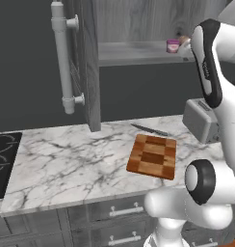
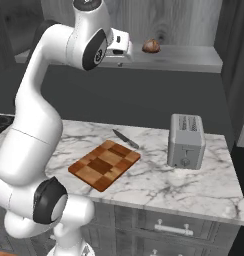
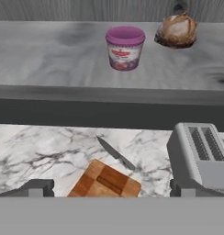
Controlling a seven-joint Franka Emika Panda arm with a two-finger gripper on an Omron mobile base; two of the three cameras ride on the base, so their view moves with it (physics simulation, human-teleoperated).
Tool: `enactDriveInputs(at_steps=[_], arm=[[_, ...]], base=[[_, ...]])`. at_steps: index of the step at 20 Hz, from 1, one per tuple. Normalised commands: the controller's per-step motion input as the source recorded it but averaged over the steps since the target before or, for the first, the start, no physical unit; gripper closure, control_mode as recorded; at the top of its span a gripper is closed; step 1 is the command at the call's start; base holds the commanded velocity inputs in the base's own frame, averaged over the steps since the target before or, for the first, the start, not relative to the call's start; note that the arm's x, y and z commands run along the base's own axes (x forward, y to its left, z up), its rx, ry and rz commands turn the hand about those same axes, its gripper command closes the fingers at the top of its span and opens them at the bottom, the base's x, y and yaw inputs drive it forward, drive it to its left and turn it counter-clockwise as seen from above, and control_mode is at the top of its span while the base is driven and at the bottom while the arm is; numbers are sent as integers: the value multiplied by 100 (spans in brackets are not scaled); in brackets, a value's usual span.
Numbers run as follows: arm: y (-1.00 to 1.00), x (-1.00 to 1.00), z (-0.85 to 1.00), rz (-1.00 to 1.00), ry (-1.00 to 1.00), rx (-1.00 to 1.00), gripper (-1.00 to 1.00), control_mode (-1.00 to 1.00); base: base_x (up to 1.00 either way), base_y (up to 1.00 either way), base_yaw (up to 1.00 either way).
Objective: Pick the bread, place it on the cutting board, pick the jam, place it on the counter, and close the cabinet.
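Sitting on the shelf of the open cabinet [image 1: 85,62] are two things: the jam [image 3: 125,47] and the bread [image 3: 176,30]. The jam stands near the front edge of the shelf, and the bread lies just beside it, closer to the back wall. They do not touch.

The gripper [image 3: 111,187] is up by the shelf, in front of the jam. Its two tips are far apart and hold nothing, so it is open.

Down below, the cutting board [image 2: 104,164] lies on the counter [image 2: 159,185], near the front edge. A knife [image 2: 125,139] lies just behind the board. A toaster [image 2: 186,141] stands toward the right end of the counter.

From the left base view you can see the cabinet door swung out with its long handle [image 1: 64,58], and a black stove [image 1: 3,159] at the left end of the counter. From the right base view the bread shows well, but the arm hides the jam.
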Motion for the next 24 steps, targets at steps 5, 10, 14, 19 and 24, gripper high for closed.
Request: enactDriveInputs(at_steps=[5, 10, 14, 19, 24], arm=[[-4, 22, 18, 0, 0, 0, -100, -100], [-3, 25, 13, 0, 0, 0, -100, -100], [-1, 24, 12, 0, 0, 0, -100, -100], [0, 22, 12, 0, 0, 0, -100, -100], [0, 27, 6, 0, 0, 0, -100, -100]], base=[[0, 0, 0], [0, 0, 0], [0, 0, 0], [0, 0, 0], [0, 0, 0]])
